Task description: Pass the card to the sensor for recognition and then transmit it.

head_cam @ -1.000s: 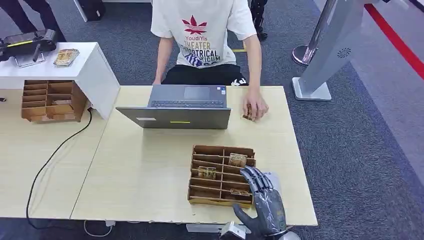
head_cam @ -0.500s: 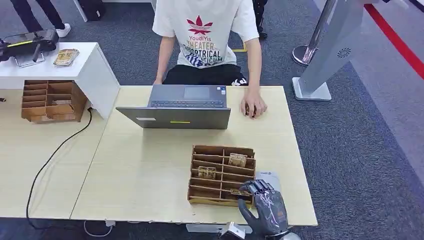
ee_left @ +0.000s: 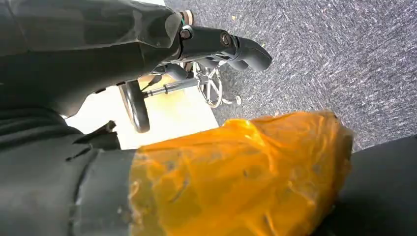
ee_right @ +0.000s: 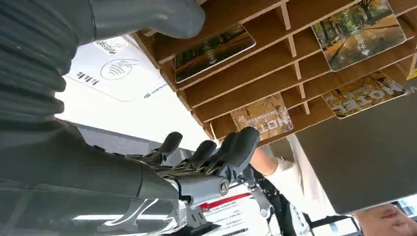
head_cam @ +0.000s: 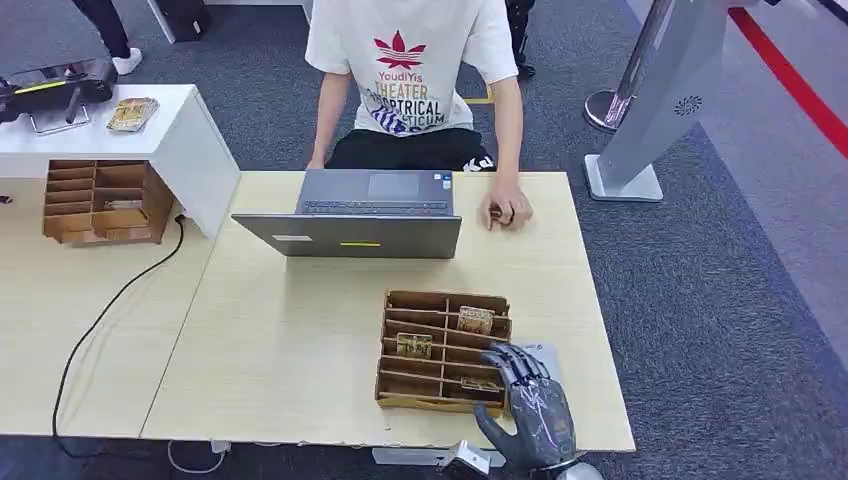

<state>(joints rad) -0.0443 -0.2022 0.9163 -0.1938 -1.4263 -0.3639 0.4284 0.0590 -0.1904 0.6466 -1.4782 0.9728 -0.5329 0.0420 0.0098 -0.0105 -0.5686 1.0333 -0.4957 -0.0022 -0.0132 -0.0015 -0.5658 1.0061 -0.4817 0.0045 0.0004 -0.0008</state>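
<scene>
The pale wood-grain tabletop [head_cam: 280, 340] looks smooth and matt. On it, near its front right corner, the brown slotted cardboard-like organizer [head_cam: 440, 300] has a dull, raw finish, and the printed cards [ee_right: 214, 45] in it look glossy. The dark grey right robot hand [head_cam: 532, 400] has a plastic sheen. The grey carpet floor [head_cam: 720, 300] looks rough.

I see a brown wooden organiser [head_cam: 440, 345], autumn-yellow printed cards [head_cam: 475, 319], a pale counter [head_cam: 290, 330] and a grey laptop [head_cam: 365, 215].
</scene>
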